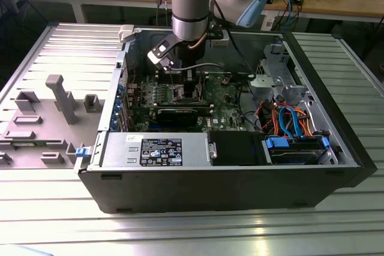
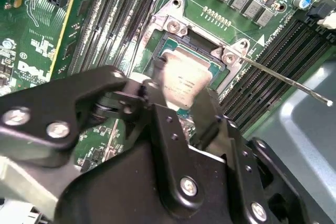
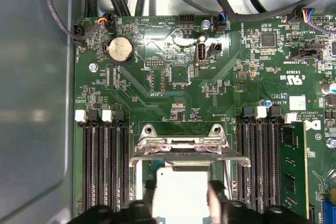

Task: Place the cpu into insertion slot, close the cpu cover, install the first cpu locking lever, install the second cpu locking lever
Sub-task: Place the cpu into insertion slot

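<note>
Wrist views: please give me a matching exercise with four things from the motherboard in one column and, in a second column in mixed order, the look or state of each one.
Things:
1. cpu
2. coin battery
3. lever
4. memory stick

States:
A. long thin silver rod
B. green strip with black chips, standing on edge
C. flat silver square between the fingers of the gripper
D. round and silver, flat on the board

Pairs: 1-C, 2-D, 3-A, 4-B
</note>
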{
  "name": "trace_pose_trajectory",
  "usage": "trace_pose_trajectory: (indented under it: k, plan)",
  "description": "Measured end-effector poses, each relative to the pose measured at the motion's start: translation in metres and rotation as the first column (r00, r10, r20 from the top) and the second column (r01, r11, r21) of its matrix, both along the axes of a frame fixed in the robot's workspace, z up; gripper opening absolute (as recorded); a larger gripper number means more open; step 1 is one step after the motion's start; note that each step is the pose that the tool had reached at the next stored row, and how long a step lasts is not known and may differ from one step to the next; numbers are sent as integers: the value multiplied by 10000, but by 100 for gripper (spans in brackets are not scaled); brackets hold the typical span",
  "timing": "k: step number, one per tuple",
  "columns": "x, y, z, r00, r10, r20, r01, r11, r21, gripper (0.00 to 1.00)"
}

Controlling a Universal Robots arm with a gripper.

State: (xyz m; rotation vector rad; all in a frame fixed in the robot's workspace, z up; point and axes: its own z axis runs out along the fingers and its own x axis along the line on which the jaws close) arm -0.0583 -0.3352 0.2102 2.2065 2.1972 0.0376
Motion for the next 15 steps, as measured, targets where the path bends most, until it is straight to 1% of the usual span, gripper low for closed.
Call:
trace_pose_trajectory:
  k: [1,2,3,6,8,15]
  plan:
    - [0,1,39,10000,-1,-1,1,10000,-2,36]
    - [0,1,71,10000,-1,0,1,10000,-8,36]
    - [0,1,93,10000,0,0,0,10000,-12,29]
    - [0,1,214,10000,-1,0,1,10000,-21,11]
    - [0,1,265,10000,-1,0,1,10000,-24,11]
    - [0,1,375,10000,-1,0,1,10000,-36,11]
